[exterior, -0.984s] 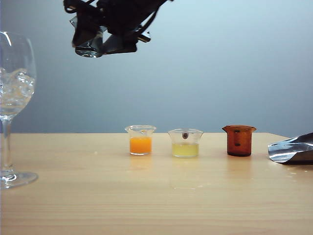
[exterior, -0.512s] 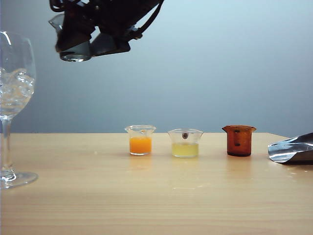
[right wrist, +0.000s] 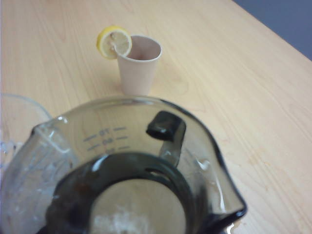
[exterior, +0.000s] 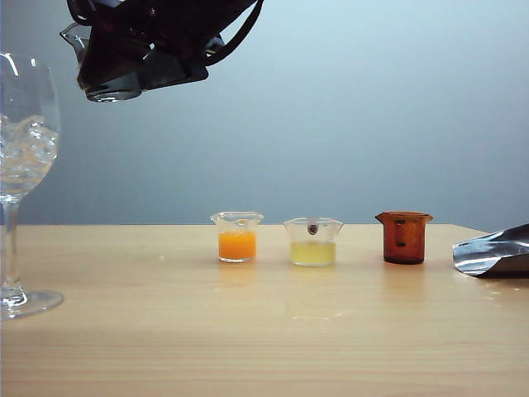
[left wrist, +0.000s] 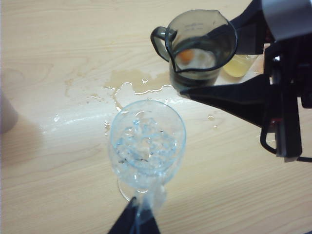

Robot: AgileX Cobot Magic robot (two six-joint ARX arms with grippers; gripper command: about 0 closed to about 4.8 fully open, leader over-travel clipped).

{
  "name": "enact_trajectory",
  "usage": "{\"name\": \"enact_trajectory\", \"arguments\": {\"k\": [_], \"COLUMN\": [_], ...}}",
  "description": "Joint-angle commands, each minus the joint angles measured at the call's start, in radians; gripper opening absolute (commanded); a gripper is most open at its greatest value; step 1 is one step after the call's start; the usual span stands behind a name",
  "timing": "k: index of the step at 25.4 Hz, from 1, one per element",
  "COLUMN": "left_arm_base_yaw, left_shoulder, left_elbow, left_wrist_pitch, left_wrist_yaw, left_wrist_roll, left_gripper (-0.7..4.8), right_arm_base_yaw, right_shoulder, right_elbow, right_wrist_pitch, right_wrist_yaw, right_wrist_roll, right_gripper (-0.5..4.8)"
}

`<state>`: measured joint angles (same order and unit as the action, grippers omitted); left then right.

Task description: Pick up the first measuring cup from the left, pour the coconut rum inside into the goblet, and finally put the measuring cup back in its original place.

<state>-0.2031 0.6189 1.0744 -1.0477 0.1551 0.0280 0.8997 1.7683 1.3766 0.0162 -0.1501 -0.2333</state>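
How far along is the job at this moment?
Done: the measuring cup is off the table, held in the right gripper, raised beside the goblet. In hand: bringing it over the bowl; it is not above it, so the pour looks undone. The left gripper is raised near the goblet, grip unclear. Left: pour, then return the cup left of the orange cup.

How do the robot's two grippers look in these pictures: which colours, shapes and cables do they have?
The right gripper is black, with long flat fingers that taper to a point, a pale grey housing behind them and a thin black cable loop beside it. From the exterior view it is a dark, bulky mass with a black cable hanging in a loop. Of the left gripper only dark, narrow finger ends show. No markings are readable on the grippers.
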Motion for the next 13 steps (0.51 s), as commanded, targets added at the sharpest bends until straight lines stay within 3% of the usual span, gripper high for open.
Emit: {"name": "enact_trajectory", "arguments": {"k": [1,13], "left_arm_base_yaw": [0.001,0.001], "left_shoulder": [-0.001,-0.001], "left_elbow": [0.003,0.003], "left_wrist_pitch": [0.01,0.01], "left_wrist_yaw": [0.002,0.002], "left_wrist_roll": [0.0,0.0], "left_gripper": [-0.03,-0.03], "right_arm_base_yaw": [0.009,0.056], "right_shoulder": [-0.017,-0.025], "right_elbow": [0.011,0.013], "right_wrist_pitch": [0.018,0.037], "right_wrist_yaw": [0.002,0.114], "right_wrist_roll": [-0.007,-0.146], "right_gripper": [2.1,2.1]}}
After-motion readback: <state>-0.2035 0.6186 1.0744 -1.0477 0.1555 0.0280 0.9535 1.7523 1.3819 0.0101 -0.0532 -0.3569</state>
